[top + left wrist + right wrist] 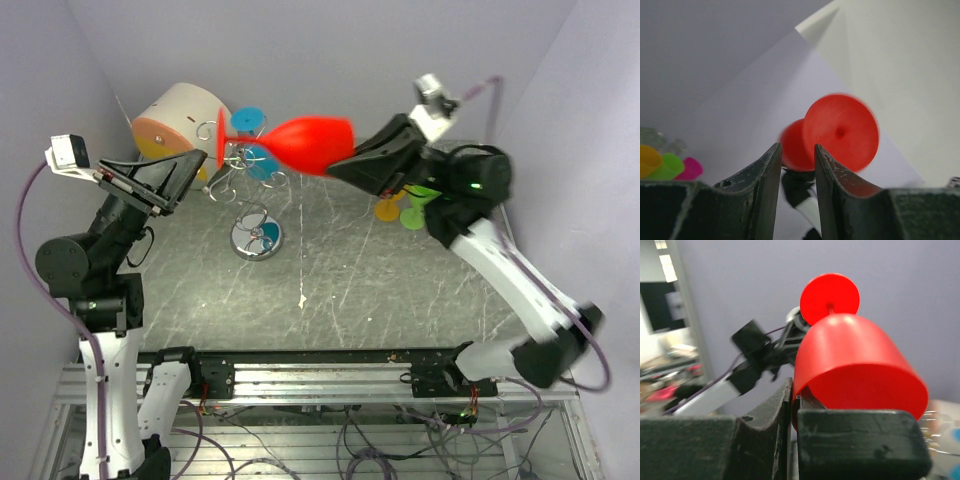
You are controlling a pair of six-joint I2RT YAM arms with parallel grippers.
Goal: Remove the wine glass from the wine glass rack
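Red wine glass, held level in the air by the right gripper.

Top view: the glass lies sideways, its bowl rim in the right gripper and its foot pointing at the left gripper, which is near but apart from it. The stem crosses above the curled arms of the wine glass rack, and contact with the wire cannot be told. One blue glass is at the rack, and a beige drum stands behind.
Left wrist view: the fingers are parted with nothing between them, and the glass's round foot lies beyond the tips.
Right wrist view: the fingers are clenched on the bowl wall at the rim, with the foot farthest from the camera.
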